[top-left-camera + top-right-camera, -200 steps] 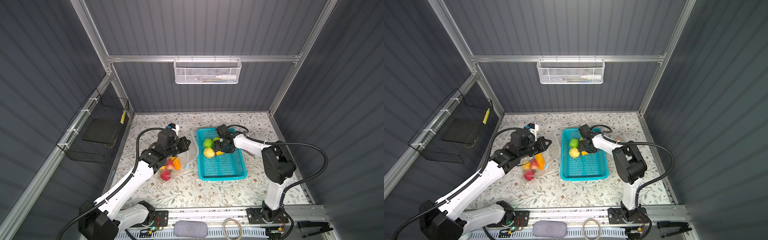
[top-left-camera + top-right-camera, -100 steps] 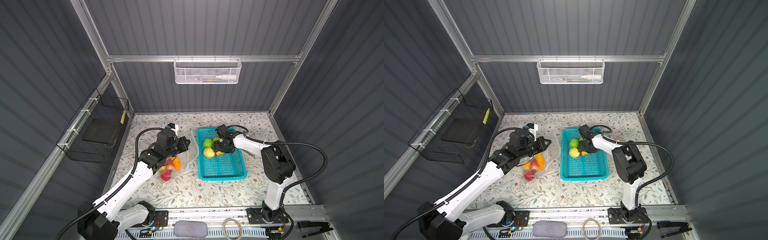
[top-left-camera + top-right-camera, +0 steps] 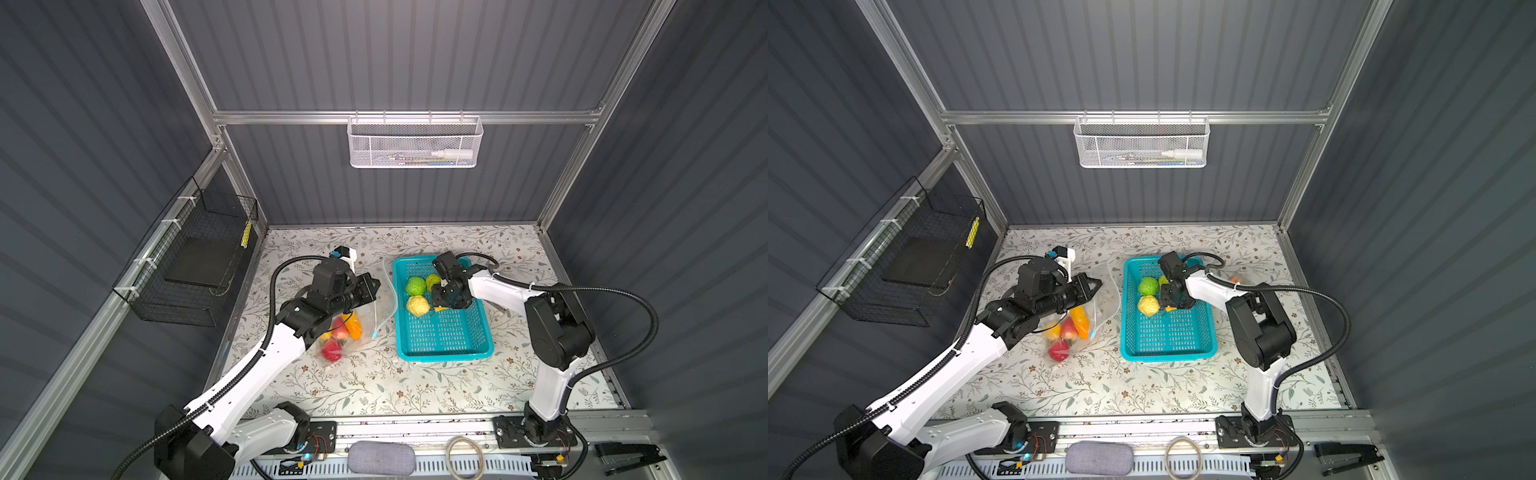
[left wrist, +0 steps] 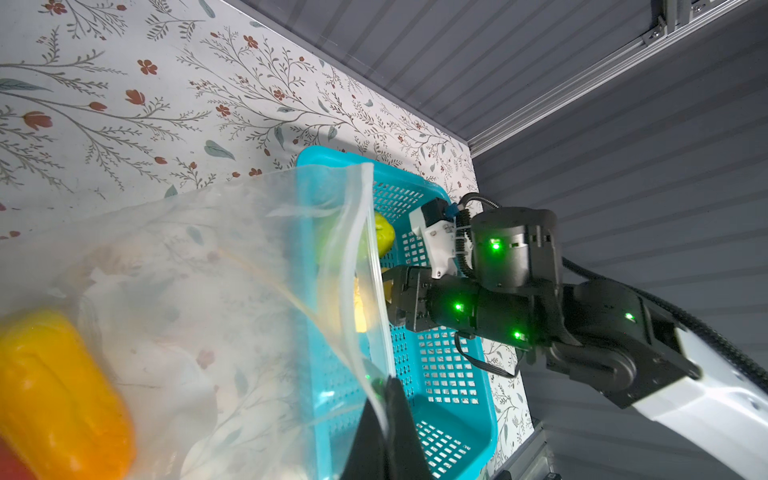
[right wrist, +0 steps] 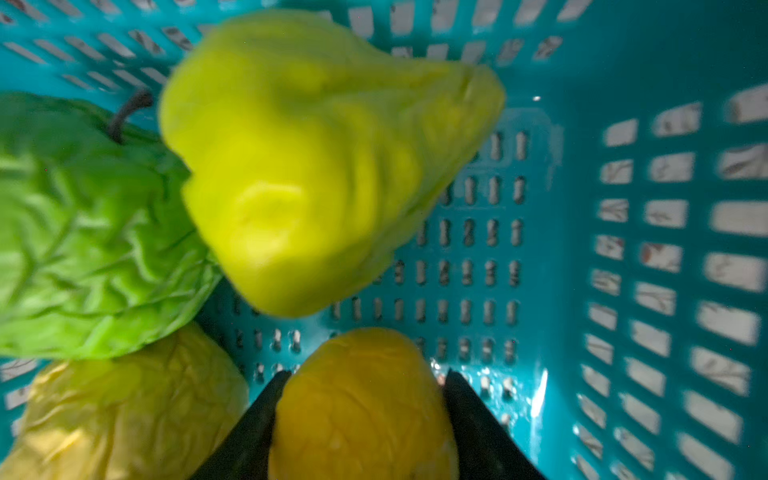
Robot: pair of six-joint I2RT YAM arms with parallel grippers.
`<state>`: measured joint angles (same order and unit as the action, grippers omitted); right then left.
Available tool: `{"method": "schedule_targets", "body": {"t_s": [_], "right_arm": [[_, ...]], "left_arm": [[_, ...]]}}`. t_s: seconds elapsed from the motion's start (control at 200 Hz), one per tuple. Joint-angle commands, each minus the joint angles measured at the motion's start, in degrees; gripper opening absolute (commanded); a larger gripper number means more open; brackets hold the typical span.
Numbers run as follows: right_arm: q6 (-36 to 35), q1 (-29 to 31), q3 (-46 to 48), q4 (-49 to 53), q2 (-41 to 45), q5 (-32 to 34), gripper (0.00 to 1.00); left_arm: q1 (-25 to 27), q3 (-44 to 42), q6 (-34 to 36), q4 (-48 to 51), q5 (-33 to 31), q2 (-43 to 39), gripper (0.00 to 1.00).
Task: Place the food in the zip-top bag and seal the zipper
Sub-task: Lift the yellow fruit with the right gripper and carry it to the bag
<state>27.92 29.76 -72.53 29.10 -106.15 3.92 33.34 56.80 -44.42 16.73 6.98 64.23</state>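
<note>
My left gripper is shut on the rim of the clear zip-top bag and holds its mouth up beside the basket. An orange pepper and a red fruit lie inside it. The zipper runs along the raised edge, and its light-blue slider hangs low. My right gripper reaches into the teal basket, its fingers pressed on both sides of an orange-yellow food piece. A green cabbage, a yellow-green pepper and a pale yellow cabbage lie beside it.
A white mesh basket hangs on the back wall and a black wire basket on the left wall. At the front rail lie a grey pad, a rubber ring and a black stapler.
The right gripper's jaws have narrowed onto the orange-yellow piece in the basket. The left arm with the bag has barely moved.
</note>
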Motion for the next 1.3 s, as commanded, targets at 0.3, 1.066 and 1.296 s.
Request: {"method": "schedule_targets", "body": {"t_s": [0.3,1.066,1.296], "right_arm": [[-5.6,0.0,3.4,2.3,20.4,-4.8,0.55],[-6.9,15.3,2.7,-18.2,22.7,-19.2,0.54],[-7.8,17.3,0.9,-18.0,17.7,-18.3,0.54]], "left_arm": [[0.2,1.3,0.4,-1.3,1.9,1.5,0.0],[0.4,0.9,0.4,-4.2,8.6,1.4,0.0],[0.3,0.5,0.0,-4.3,8.7,0.6,0.0]]}}
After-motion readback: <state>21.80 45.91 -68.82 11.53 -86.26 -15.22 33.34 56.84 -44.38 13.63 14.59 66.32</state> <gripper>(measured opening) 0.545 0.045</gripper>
